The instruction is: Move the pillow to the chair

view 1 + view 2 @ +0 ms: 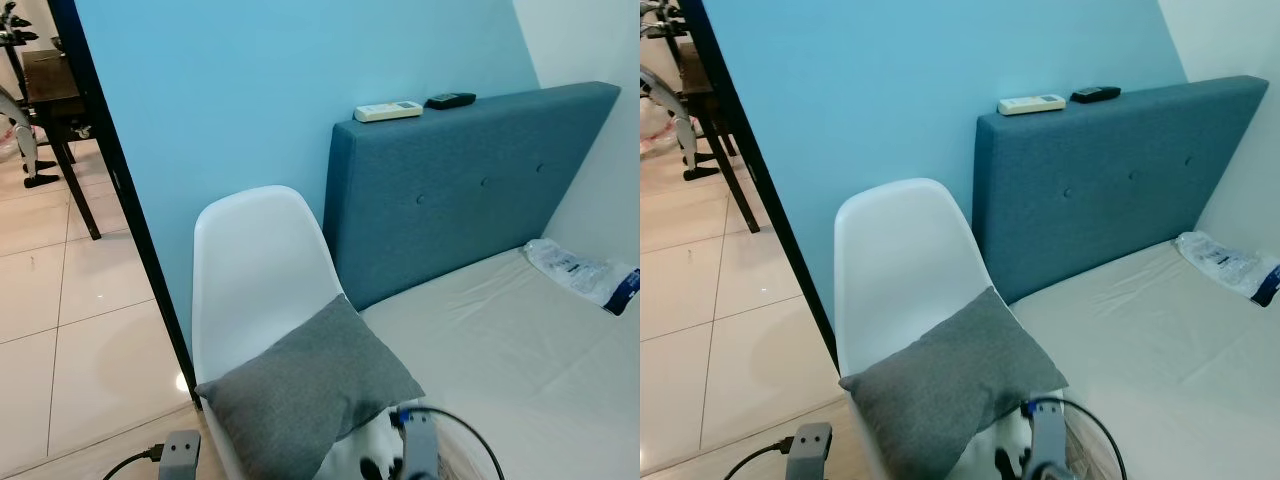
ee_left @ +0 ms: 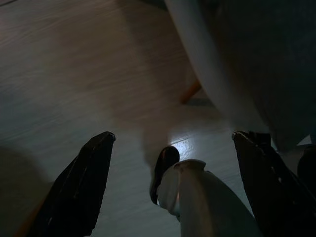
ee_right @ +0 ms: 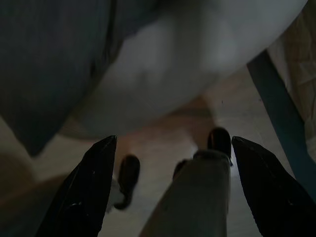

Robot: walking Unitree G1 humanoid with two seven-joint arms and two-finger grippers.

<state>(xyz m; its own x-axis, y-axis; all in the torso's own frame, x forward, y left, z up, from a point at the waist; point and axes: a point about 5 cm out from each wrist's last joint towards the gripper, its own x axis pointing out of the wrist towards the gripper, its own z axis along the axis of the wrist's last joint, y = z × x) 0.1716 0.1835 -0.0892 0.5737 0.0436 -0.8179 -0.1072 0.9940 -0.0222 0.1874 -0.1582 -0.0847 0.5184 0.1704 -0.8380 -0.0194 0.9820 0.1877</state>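
Observation:
A grey square pillow (image 1: pixel 312 393) rests on the seat of a white plastic chair (image 1: pixel 255 262), leaning against its back with one corner up. The chair stands between the blue wall and the bed. Both arms hang low in front of the chair. My left gripper (image 2: pixel 175 134) is open over the wooden floor, with the chair's white edge (image 2: pixel 207 64) just beyond it. My right gripper (image 3: pixel 174 138) is open too, just in front of the chair seat (image 3: pixel 197 49) and the pillow's corner (image 3: pixel 49 64). Neither holds anything.
A bed with a teal headboard (image 1: pixel 470 185) and bare mattress (image 1: pixel 510 340) lies to the right of the chair. Two remotes (image 1: pixel 388 110) sit on the headboard and a plastic packet (image 1: pixel 580 272) on the mattress. A dark table (image 1: pixel 55 95) stands far left on tiled floor.

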